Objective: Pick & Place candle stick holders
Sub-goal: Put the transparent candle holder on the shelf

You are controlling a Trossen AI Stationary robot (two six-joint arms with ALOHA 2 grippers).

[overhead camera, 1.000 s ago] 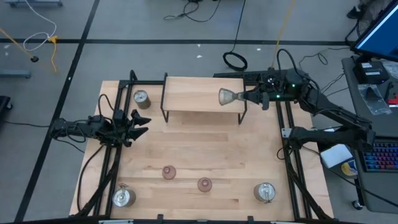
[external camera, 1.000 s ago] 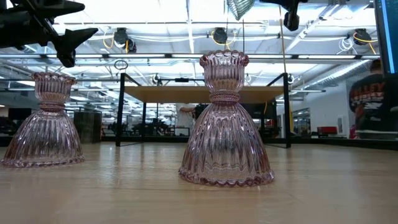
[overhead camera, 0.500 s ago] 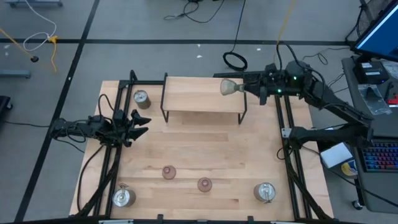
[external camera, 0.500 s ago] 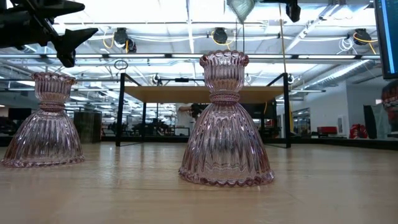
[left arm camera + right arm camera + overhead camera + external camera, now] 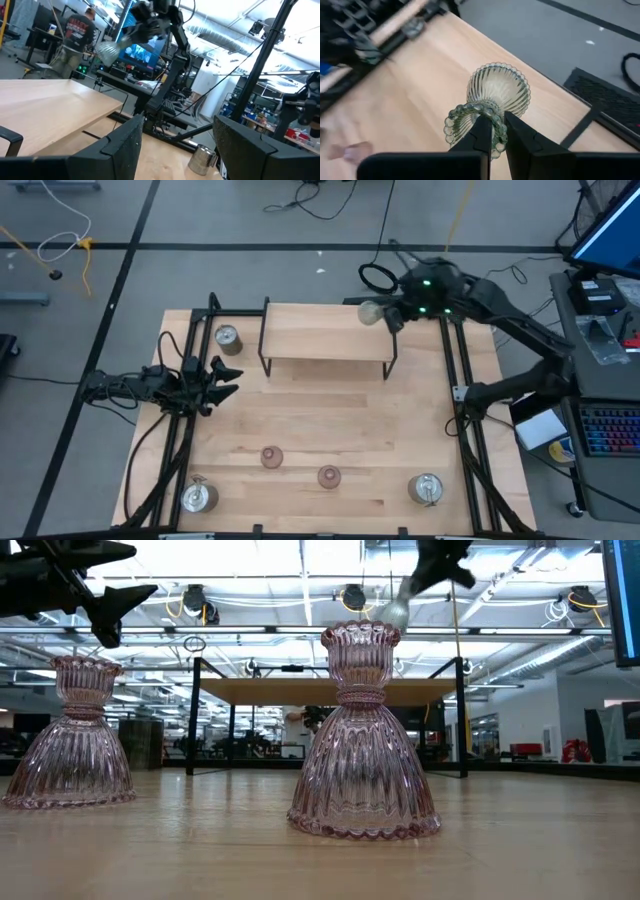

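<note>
My right gripper [image 5: 388, 314] is shut on a greenish glass candle stick holder [image 5: 370, 311], held in the air over the far right corner of the raised wooden shelf [image 5: 320, 332]. It also shows in the low view [image 5: 393, 612] and in the right wrist view [image 5: 495, 92]. Two pink glass holders [image 5: 271, 457] [image 5: 329, 476] stand on their wide bases on the table near its front. Three silver metal holders stand at the far left [image 5: 228, 337], near left [image 5: 200, 497] and near right [image 5: 427, 489]. My left gripper [image 5: 228, 380] waits open at the table's left side. My right gripper holds the greenish holder by the beaded rim of its narrow cup [image 5: 496, 131]. The rim's wall is pinched between the two fingers; one finger [image 5: 481, 134] seems to be inside the cup's mouth, the other [image 5: 519, 136] outside. The holder is lifted clear, tilted, its wide base [image 5: 499, 85] pointing away from the fingers.
The shelf stands on a dark metal frame [image 5: 265, 360] at the table's far middle. Dark rails run along both table sides [image 5: 180, 440] [image 5: 465, 440]. A person [image 5: 77, 30] stands in the room behind.
My right gripper has swung toward the table's far edge and turned, carrying the greenish holder from above the shelf's right end to above its far right corner. The holder has stayed lifted clear and has tipped to a new slant.
</note>
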